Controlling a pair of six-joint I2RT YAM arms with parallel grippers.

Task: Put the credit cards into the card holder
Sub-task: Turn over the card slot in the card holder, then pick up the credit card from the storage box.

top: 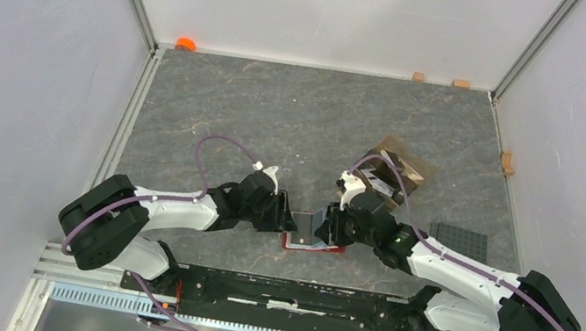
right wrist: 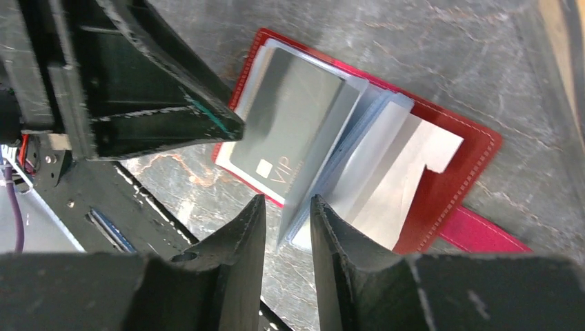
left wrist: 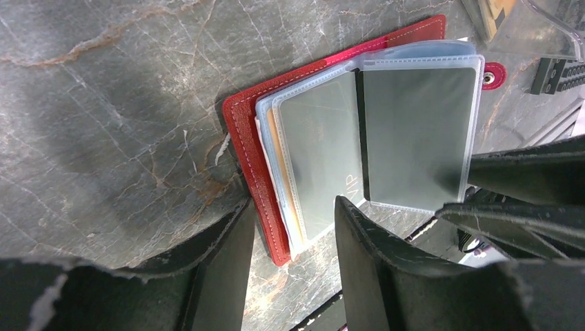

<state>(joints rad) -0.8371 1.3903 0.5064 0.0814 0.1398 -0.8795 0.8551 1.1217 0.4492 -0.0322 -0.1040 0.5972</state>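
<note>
card holder (top: 295, 243), red, lies open and flat on grey marbled table (top: 279, 119), just ahead of the arm bases, between the two grippers. red strap (right wrist: 483, 231) sticks out from the edge of one cover. clear sleeves fan from the spine.

dark card (left wrist: 321, 152), lettered "vip", sits inside a sleeve on the page nearest left gripper (left wrist: 293, 207). orange card (left wrist: 281, 179): only a thin edge shows, tucked in a sleeve beneath the dark one. third card: cannot pick it out; sleeves on the other page look bluish, contents unclear.

left gripper: jaws moderately apart, astride the holder's near edge. one finger is over bare table beside the red cover, the other over the sleeve with the dark card. in the right wrist view one fingertip (right wrist: 231, 127) meets that sleeve. nothing pinched.

right gripper (right wrist: 286, 207): jaws narrow, closed on a clear leaf (left wrist: 417, 131) at its free edge. leaf is lifted off the stack, tilted over the spine, and shows edge-on between the fingers in the right wrist view. cannot tell whether it carries a card.

dark grid plate (top: 459, 241) lies on the table just beyond the right forearm, well apart from the holder.
</note>
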